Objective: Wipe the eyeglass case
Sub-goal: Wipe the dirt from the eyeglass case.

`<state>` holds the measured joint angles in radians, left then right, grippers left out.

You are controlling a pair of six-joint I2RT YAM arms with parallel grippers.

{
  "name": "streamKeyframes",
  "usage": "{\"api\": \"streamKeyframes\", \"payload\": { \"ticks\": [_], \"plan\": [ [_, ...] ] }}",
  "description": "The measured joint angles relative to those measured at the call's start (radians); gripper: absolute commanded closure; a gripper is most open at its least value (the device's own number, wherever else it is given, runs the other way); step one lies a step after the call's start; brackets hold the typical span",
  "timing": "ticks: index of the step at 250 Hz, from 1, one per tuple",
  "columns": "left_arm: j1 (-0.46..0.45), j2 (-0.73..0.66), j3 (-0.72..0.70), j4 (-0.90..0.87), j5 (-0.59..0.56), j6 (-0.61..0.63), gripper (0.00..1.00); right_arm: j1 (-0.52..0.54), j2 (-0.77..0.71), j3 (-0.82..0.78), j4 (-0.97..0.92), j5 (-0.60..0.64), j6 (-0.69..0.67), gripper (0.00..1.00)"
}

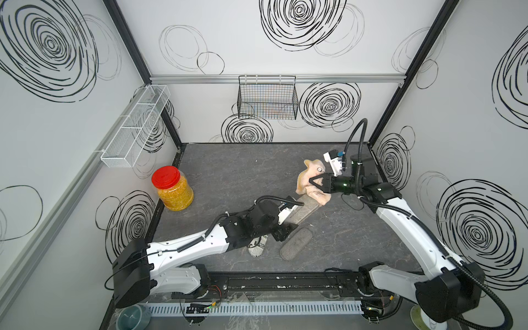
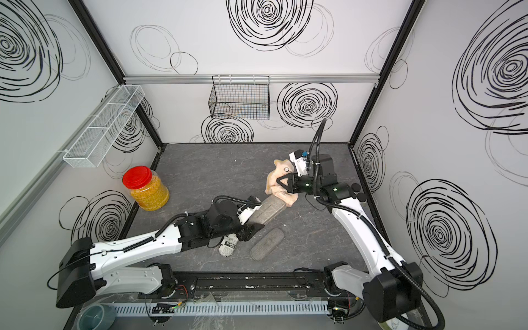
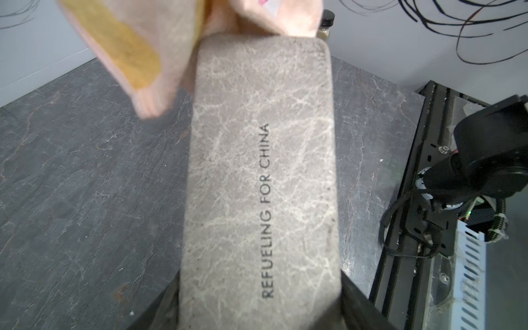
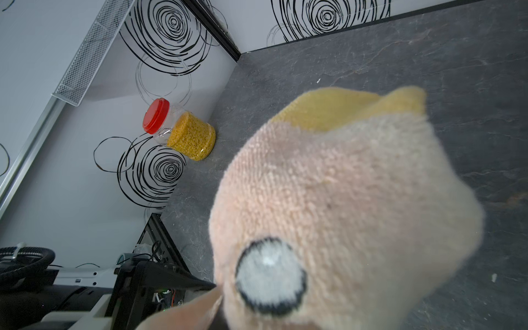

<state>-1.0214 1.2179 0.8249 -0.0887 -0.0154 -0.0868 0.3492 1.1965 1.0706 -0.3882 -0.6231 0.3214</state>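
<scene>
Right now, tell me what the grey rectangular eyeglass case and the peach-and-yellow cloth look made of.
Grey rectangular eyeglass case: probably faux leather, matte, given its pale crackle veins and printed lettering. Peach-and-yellow cloth: terry-like fabric, soft and fuzzy; looped pile shows up close.

I count three eyeglass cases: one cracked grey case [image 1: 305,211], one grey felt case [image 1: 295,243] and one newsprint case [image 1: 257,249]. There is one peach cloth [image 1: 303,178], and one red-lidded jar [image 1: 173,190] at the left of the desk [image 1: 228,177]. There are two wire baskets: one white basket [image 1: 134,128] on the left wall and one black basket [image 1: 267,98] on the far wall. One bowl [image 1: 134,315] sits near left. I have two end effectors: my left end effector [image 1: 286,216] and my right end effector [image 1: 313,183].
</scene>
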Motion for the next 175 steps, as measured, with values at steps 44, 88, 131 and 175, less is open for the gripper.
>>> {"api": "streamKeyframes", "payload": {
  "ticks": [44,88,131,175],
  "plan": [
    [0.005,0.000,0.000,0.013,0.006,-0.005,0.45,0.030,-0.064,-0.037,-0.008,0.062,0.004,0.92],
    [0.039,0.000,0.000,0.054,0.019,-0.007,0.45,0.015,-0.230,-0.084,-0.081,0.121,0.006,0.91],
    [0.049,0.000,0.000,0.068,0.024,-0.006,0.44,0.015,-0.235,-0.090,-0.095,0.121,0.015,0.92],
    [0.049,0.000,-0.012,0.065,0.026,-0.006,0.45,0.015,-0.113,-0.050,-0.040,0.114,0.024,0.92]
  ]
}}
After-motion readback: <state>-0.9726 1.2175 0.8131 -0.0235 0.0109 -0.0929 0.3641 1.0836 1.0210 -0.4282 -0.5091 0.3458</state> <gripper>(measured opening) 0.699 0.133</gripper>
